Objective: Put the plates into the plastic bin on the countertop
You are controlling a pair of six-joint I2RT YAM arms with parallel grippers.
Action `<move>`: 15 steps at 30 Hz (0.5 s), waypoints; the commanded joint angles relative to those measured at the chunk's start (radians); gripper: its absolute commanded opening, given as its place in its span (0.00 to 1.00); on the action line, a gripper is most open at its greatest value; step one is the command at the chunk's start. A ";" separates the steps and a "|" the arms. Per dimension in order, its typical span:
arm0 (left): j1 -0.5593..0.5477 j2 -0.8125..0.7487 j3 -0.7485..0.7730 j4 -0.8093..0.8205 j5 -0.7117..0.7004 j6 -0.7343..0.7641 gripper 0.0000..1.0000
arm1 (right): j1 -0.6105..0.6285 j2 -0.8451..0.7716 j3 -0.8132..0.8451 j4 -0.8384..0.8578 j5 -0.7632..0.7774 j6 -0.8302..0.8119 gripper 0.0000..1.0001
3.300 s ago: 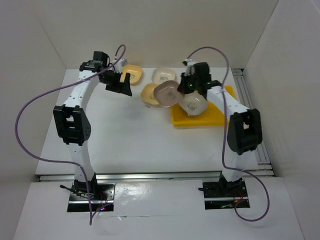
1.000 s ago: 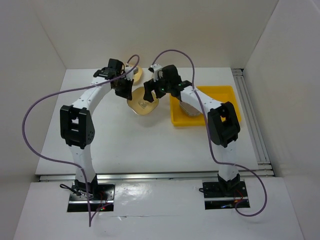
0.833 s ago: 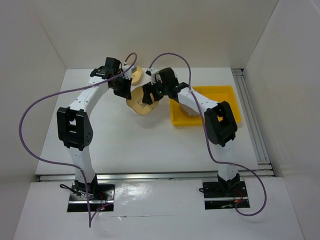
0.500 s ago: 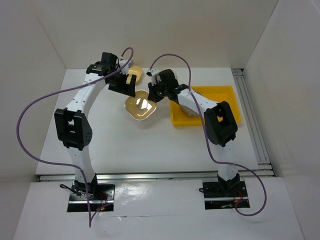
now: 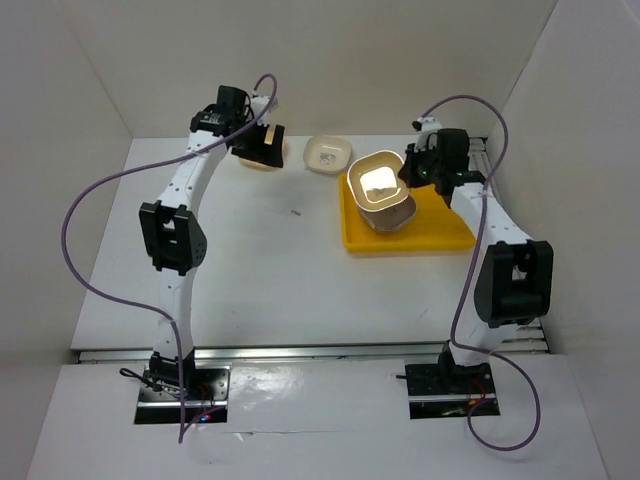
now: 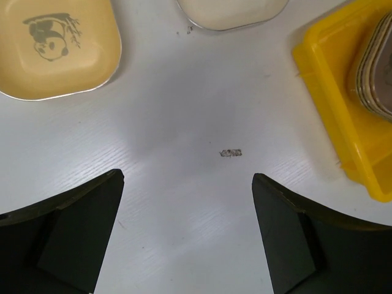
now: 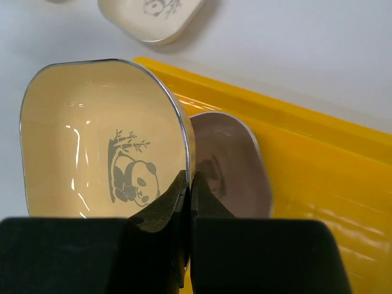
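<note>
My right gripper (image 7: 190,184) is shut on the rim of a yellow plate with a panda mark (image 7: 104,141), holding it tilted above the plastic bin (image 7: 318,184). A brown plate (image 7: 229,162) tops the stack inside the bin. From above, the held plate (image 5: 380,182) hangs over the bin's left half (image 5: 440,228). My left gripper (image 6: 187,236) is open over bare countertop (image 6: 184,122), holding nothing. Ahead of it to the left lies another yellow plate (image 6: 55,46), and a cream plate (image 6: 233,12) lies farther ahead. From above, the left gripper (image 5: 265,150) is at the back left.
White walls close in the countertop on three sides. A metal rail (image 5: 500,200) runs along the right edge beside the bin. A small dark speck (image 6: 231,152) marks the surface ahead of the left gripper. The cream plate (image 5: 328,153) sits between the two grippers.
The left gripper opened and let go of the yellow plate; the right gripper shut on its rim and carried it right, over the bin. The left arm moved toward the back right.
</note>
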 commanded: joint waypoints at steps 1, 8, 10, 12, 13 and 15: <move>-0.031 0.046 0.040 0.016 -0.007 -0.010 0.99 | -0.060 -0.047 -0.025 -0.013 -0.069 -0.060 0.00; -0.073 0.096 0.049 0.088 -0.071 -0.019 0.99 | -0.097 -0.011 -0.050 0.059 0.036 -0.059 0.00; -0.073 0.096 0.049 0.088 -0.094 -0.019 0.99 | -0.097 0.021 -0.050 0.081 0.036 -0.049 0.00; -0.073 0.096 0.020 0.098 -0.135 -0.019 0.99 | -0.097 0.045 -0.006 0.081 0.036 -0.049 0.01; -0.073 0.087 0.007 0.098 -0.158 -0.019 0.99 | -0.097 0.074 0.010 0.081 0.024 -0.049 0.10; -0.062 0.077 -0.032 0.134 -0.217 -0.028 0.99 | -0.097 0.110 0.059 0.052 0.011 -0.058 0.64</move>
